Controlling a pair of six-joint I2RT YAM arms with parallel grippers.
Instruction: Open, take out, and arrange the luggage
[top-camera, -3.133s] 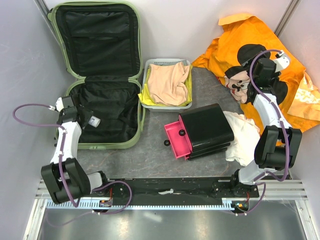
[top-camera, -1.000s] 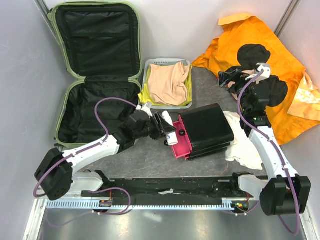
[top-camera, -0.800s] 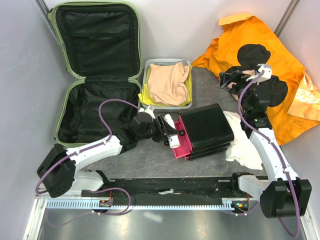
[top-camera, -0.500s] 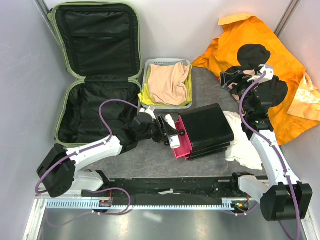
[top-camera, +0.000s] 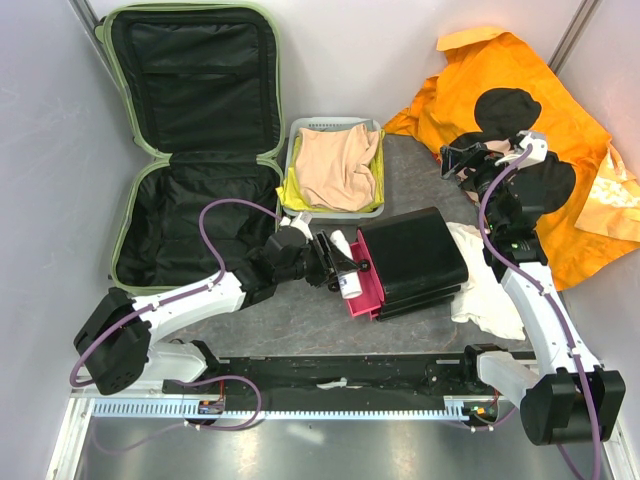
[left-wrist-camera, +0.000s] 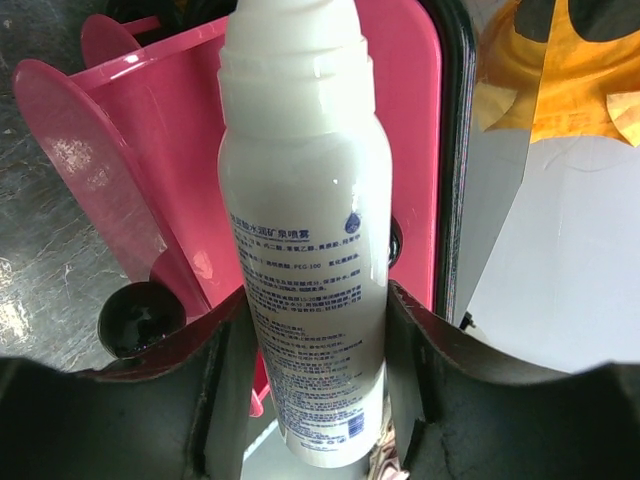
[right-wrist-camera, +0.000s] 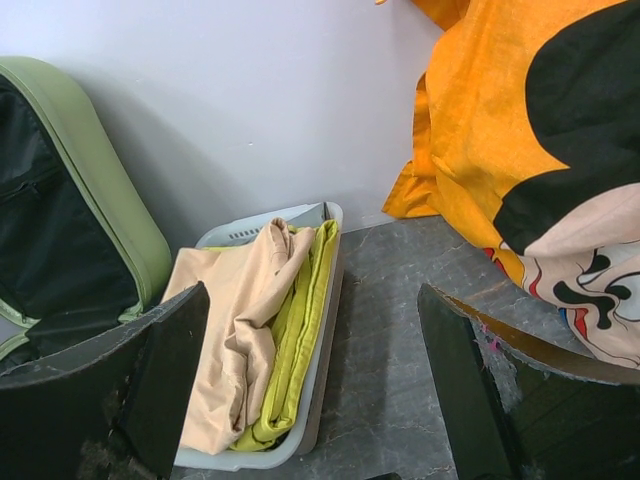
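**While the bottle hangs over the drawer, a slip is the main risk**

Because the left hand (left-wrist-camera: 318, 350) grips the white bottle (left-wrist-camera: 305, 220) around its middle, both its ends stick out unsupported over the open pink drawer (left-wrist-camera: 400, 120). The bottle looks smooth and round, so it could probably twist or slide between the fingers if a free end catches the drawer wall or the black box (top-camera: 415, 255) just behind. Whether it already touches the drawer cannot be told. A release from too high would likely let it roll or bounce out onto the counter (top-camera: 300, 320). A push downward could shove the drawer, which sits pulled out and looks loose.

The luggage (top-camera: 200, 225) lies open at the far left, lid against the back wall, its black lining bare, well apart from the drawer. The right hand (right-wrist-camera: 312, 390) hangs wide and holds nothing, near the orange cloth (top-camera: 520, 70) and facing the basket (top-camera: 295, 140). If it swings inward, its arm could cross the left arm's path above the box.
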